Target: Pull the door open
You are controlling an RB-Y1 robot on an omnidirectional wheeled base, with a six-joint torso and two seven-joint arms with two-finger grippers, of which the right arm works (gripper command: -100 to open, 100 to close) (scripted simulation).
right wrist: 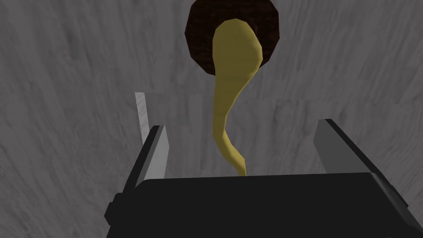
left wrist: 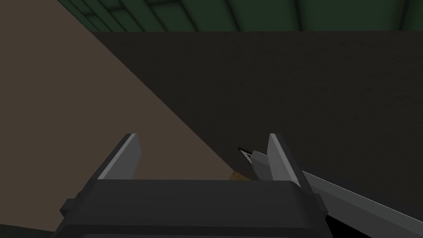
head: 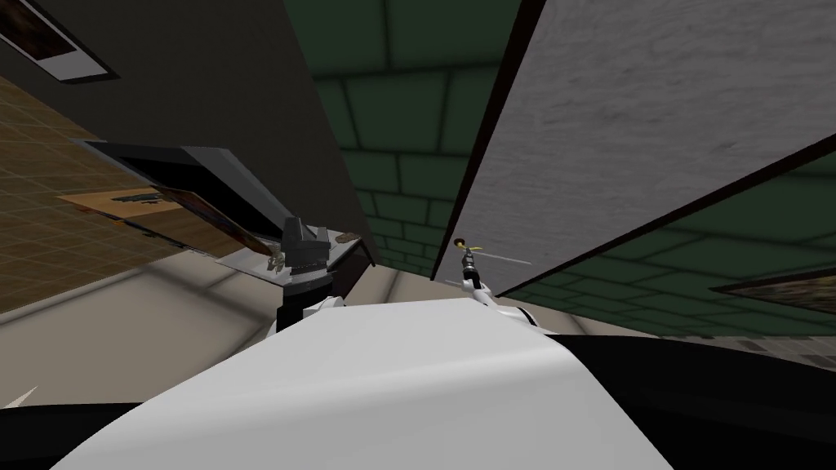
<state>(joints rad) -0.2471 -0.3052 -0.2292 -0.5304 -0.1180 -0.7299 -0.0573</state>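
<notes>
Right gripper (right wrist: 243,130), jaws spread wide, straddles the yellow lever handle (right wrist: 231,74) with both fingers clear of it. The handle springs from a dark round plate (right wrist: 198,41) on the grey door (right wrist: 351,62). Well left of the handle, the left gripper (left wrist: 202,142), jaws also apart, faces a dark wall (left wrist: 289,82).

The left tool (left wrist: 202,159) is a dark charcoal box with chamfered edges, carrying two thin, light grey blades with slanted tips. The right tool (right wrist: 245,146) matches it, its box nearly black. At 6 o'clock of each, a dark wrist (head: 292,308) joins white shells (head: 483,294).
</notes>
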